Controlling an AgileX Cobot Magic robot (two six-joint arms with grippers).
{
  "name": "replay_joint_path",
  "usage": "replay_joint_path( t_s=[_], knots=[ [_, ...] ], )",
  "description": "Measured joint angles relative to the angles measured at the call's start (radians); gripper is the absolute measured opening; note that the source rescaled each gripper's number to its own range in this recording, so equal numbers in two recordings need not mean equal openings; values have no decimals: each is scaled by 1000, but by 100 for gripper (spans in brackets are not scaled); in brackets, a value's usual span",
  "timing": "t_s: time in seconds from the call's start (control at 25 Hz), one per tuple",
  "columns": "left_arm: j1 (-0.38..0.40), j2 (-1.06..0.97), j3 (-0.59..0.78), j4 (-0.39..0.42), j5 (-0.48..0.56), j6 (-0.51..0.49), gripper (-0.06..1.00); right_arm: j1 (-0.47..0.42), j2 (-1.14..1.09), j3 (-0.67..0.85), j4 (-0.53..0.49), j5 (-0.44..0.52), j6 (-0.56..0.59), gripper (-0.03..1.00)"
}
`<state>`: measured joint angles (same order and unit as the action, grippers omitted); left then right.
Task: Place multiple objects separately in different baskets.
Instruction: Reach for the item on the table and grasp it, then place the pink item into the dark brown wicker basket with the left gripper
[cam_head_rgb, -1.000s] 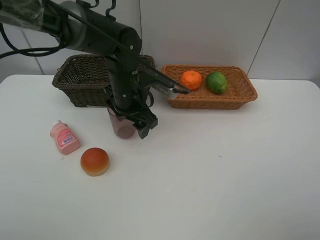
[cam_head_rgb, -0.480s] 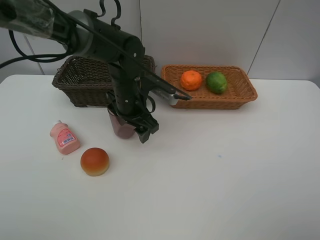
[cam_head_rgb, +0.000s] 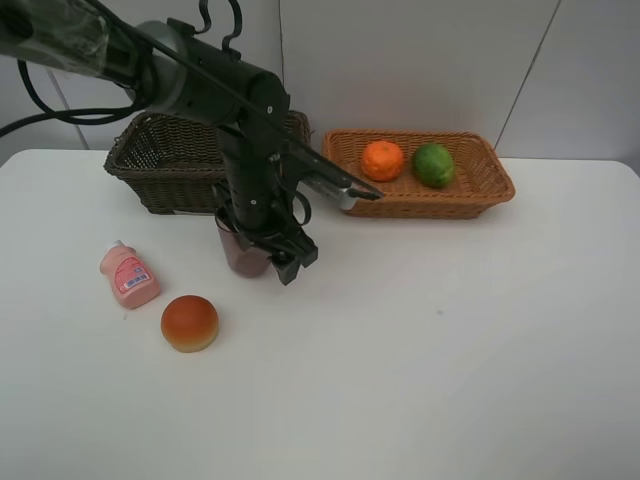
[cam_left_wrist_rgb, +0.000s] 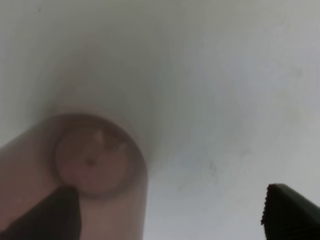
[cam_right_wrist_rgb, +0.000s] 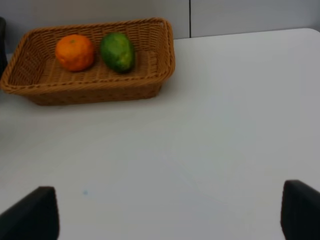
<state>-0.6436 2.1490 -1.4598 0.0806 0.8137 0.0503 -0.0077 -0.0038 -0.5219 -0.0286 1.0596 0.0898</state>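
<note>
Only glimpsed behind the left arm (cam_head_rgb: 245, 170) — purple cup (cam_head_rgb: 243, 258), part of the dark basket (cam_head_rgb: 150, 165) too. Blurred and edge-clipped in the left wrist view.

Tan basket (cam_head_rgb: 480, 186), dark brown basket (cam_head_rgb: 150, 160), pink bottle (cam_head_rgb: 128, 277), red-orange bun (cam_head_rgb: 189, 322), purplish cup (cam_head_rgb: 243, 256), green fruit (cam_head_rgb: 433, 165), white table (cam_head_rgb: 450, 380)

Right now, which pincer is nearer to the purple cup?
Left. The left pincer stands open right beside the purple cup. The right pincer is outside the high view, facing the tan basket, with no cup in sight.
</note>
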Motion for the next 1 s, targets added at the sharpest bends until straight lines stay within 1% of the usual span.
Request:
replay_joint_path(
  t_s=[0.08,0.12,0.2,0.28,0.32,1.0],
  knots=[
    [0,0,0,2,-1,0,75,0,0,0,0,0,0,95],
    [0,0,0,4,-2,0,63,0,0,0,0,0,0,95],
    [0,0,0,4,-2,0,32,0,0,0,0,0,0,95],
    [0,0,0,9,-1,0,5,0,0,0,0,0,0,95],
    [0,0,0,16,0,0,0,0,0,0,0,0,0,95],
    [0,0,0,16,0,0,0,0,0,0,0,0,0,96]
  ],
)
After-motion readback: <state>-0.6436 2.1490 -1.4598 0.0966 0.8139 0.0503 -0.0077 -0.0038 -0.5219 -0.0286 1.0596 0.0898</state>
